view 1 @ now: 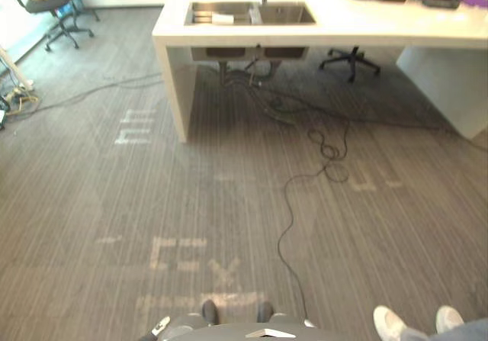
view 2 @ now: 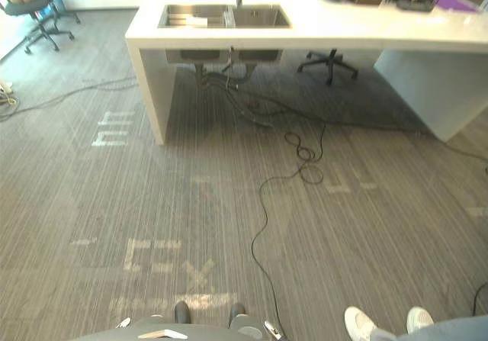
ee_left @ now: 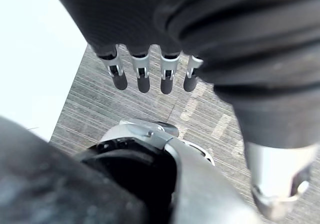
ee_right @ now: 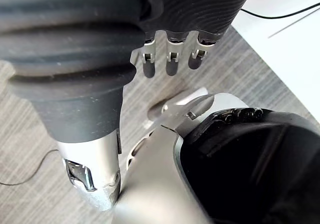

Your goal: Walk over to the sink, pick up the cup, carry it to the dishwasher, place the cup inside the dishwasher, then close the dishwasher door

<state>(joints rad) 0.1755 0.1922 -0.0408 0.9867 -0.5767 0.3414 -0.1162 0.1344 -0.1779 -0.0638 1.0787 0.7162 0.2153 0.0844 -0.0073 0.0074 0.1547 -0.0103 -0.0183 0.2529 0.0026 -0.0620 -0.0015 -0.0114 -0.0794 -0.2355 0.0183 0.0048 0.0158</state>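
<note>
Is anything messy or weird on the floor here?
Yes. A tangle of cables spills from under the sink onto the floor, and another cable trails off to the left. Worn tape marks patch the floor nearer the robot. Nothing looks spilled or broken.

The right hand (ee_right: pixel 171 58) hung with its fingers (ee_right: pixel 149 66) straight and relaxed, holding nothing, above grey striped carpet (ee_right: pixel 245 78) that bordered a pale surface (ee_right: pixel 295 53) along one edge.
</note>
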